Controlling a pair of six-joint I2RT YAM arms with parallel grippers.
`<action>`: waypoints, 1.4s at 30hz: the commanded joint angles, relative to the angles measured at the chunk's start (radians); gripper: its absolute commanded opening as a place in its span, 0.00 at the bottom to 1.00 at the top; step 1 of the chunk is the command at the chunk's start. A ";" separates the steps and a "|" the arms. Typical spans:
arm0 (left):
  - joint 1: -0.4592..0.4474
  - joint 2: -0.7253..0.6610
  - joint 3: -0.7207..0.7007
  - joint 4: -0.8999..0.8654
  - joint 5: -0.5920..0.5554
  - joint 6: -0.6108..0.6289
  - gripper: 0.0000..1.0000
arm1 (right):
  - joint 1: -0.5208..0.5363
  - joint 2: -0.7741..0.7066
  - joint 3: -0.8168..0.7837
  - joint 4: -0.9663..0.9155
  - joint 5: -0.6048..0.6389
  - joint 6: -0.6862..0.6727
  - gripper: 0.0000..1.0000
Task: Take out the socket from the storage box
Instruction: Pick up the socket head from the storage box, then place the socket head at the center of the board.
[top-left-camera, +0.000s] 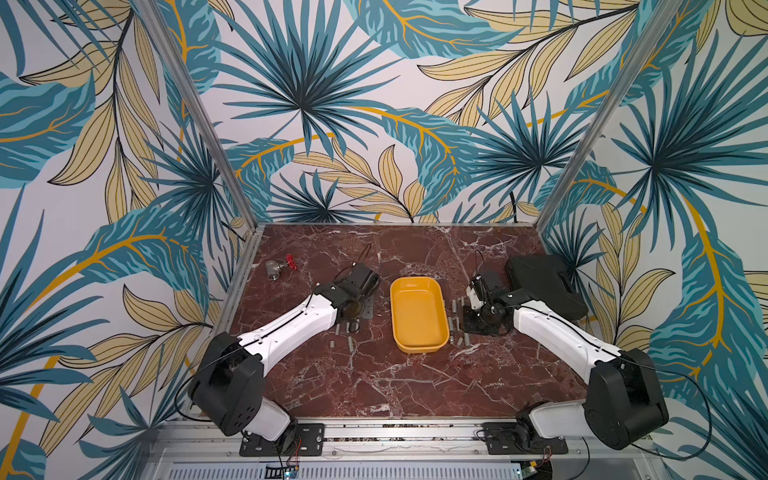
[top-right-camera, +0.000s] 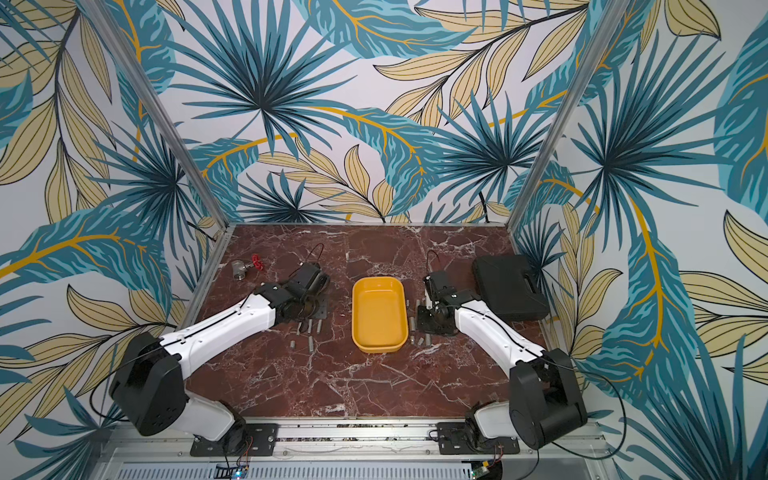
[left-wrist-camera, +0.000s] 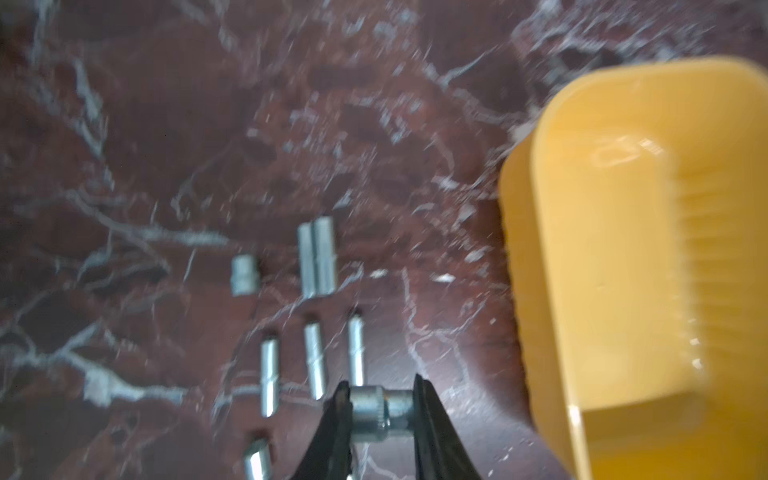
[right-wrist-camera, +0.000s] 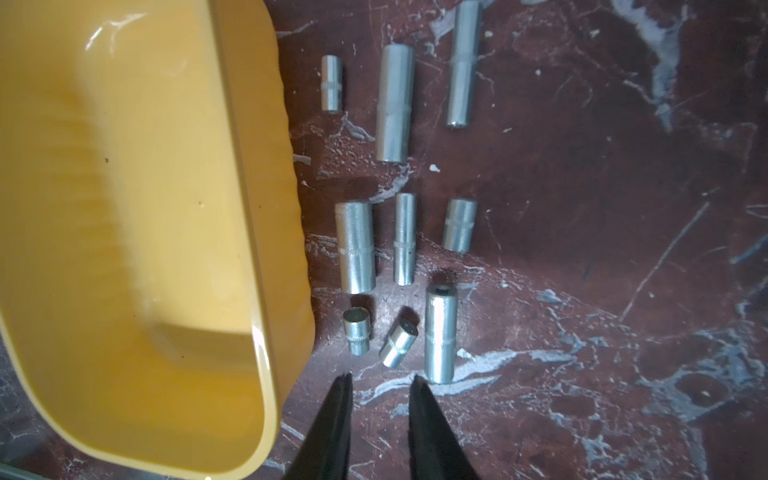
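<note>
The storage box (top-left-camera: 393, 316) is a shallow yellow tub at the middle of the marble table, and both top views show nothing inside it (top-right-camera: 355, 316). My left gripper (left-wrist-camera: 380, 386) hangs just left of the tub (left-wrist-camera: 540, 257), shut on a short silver socket (left-wrist-camera: 374, 409) held crosswise between the fingertips, above several sockets (left-wrist-camera: 318, 259) lying on the table. On the tub's other side (right-wrist-camera: 257, 208), my right gripper (right-wrist-camera: 381, 375) stands open and low with only bare marble between its fingers. Several sockets (right-wrist-camera: 395, 104) lie in rows just ahead of it.
A black hard-shell case (top-left-camera: 544, 286) lies at the right behind the right arm. A metal valve with a red handle (top-left-camera: 280, 268) sits at the back left. Loose sockets flank the tub on the left (top-left-camera: 350, 344) and the right (top-left-camera: 455, 322).
</note>
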 joint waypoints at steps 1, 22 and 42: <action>0.016 -0.093 -0.096 -0.014 -0.021 -0.093 0.23 | -0.004 0.033 0.021 0.023 -0.033 -0.011 0.26; 0.051 0.001 -0.276 0.083 0.046 -0.174 0.24 | -0.003 0.025 0.001 0.024 -0.025 -0.007 0.26; 0.054 0.025 -0.290 0.091 0.044 -0.177 0.31 | -0.004 0.014 0.005 0.010 -0.011 -0.004 0.26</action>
